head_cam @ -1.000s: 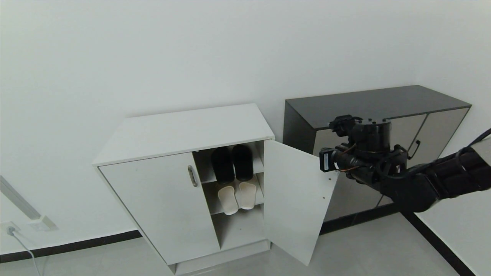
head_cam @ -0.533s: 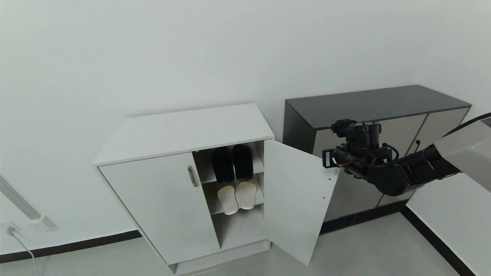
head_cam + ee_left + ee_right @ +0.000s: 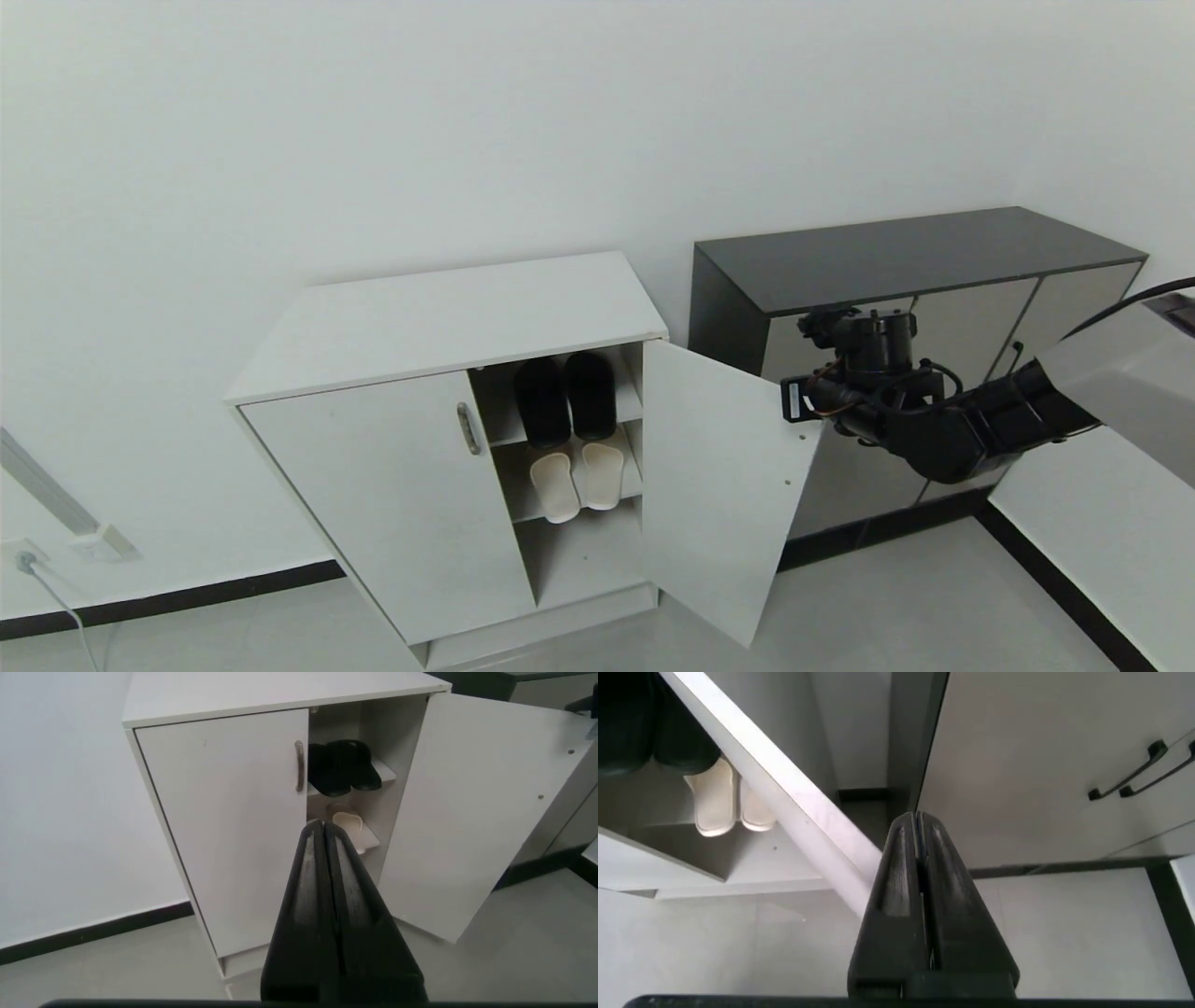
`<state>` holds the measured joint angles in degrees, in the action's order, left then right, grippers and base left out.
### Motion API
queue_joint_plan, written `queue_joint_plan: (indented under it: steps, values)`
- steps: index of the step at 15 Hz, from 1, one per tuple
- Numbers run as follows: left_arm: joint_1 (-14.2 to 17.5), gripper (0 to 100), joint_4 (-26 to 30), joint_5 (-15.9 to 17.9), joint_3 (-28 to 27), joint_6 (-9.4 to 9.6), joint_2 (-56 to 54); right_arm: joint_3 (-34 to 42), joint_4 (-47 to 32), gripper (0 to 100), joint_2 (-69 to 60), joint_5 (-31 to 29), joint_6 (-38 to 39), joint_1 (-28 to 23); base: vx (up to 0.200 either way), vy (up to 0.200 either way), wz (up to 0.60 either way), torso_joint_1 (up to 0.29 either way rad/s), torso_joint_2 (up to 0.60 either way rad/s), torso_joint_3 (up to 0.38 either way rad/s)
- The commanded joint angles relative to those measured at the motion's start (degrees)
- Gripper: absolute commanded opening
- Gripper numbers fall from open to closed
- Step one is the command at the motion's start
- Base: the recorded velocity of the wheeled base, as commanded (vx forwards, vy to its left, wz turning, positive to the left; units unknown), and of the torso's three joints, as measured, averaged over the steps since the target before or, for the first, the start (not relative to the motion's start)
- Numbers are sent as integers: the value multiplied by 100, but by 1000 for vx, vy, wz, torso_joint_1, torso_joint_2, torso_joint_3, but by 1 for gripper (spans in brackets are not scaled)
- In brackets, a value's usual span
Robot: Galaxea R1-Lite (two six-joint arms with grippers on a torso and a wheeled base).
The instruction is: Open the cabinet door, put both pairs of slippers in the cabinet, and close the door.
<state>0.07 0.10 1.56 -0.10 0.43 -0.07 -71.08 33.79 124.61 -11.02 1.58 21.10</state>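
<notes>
Our right gripper (image 3: pixel 918 819), fingers pressed together and holding nothing, sits just beside the free edge of the open cabinet door (image 3: pixel 719 485); we cannot tell whether it touches. Our left gripper (image 3: pixel 323 829), likewise pressed together and empty, hangs well apart, facing the white cabinet (image 3: pixel 448 322). Inside, black slippers (image 3: pixel 566 397) lie on the upper shelf, white slippers (image 3: pixel 579 481) on the shelf below. We judge the door a stiff, light panel with a smooth, slippery face, swinging easily on its hinges. No grasp seems needed: a flat push on its outer face, near the free edge and far from the hinges, should close it.
</notes>
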Motion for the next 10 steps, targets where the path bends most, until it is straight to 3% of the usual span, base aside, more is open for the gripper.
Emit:
queue_joint_plan:
  steps: [1, 6, 10]
  values:
    - [1, 0, -1, 2, 1, -8, 7, 121, 5, 0, -113, -5, 0, 61, 0, 0, 0, 0, 0, 0]
    - [1, 0, -1, 2, 1, -8, 7, 1079, 49, 0, -816, -49, 9, 817, 0, 0, 0, 0, 0, 0]
    - [1, 0, -1, 2, 1, -8, 7, 1518, 453, 0, -1097, -14, 26, 966, 0, 0, 0, 0, 0, 0]
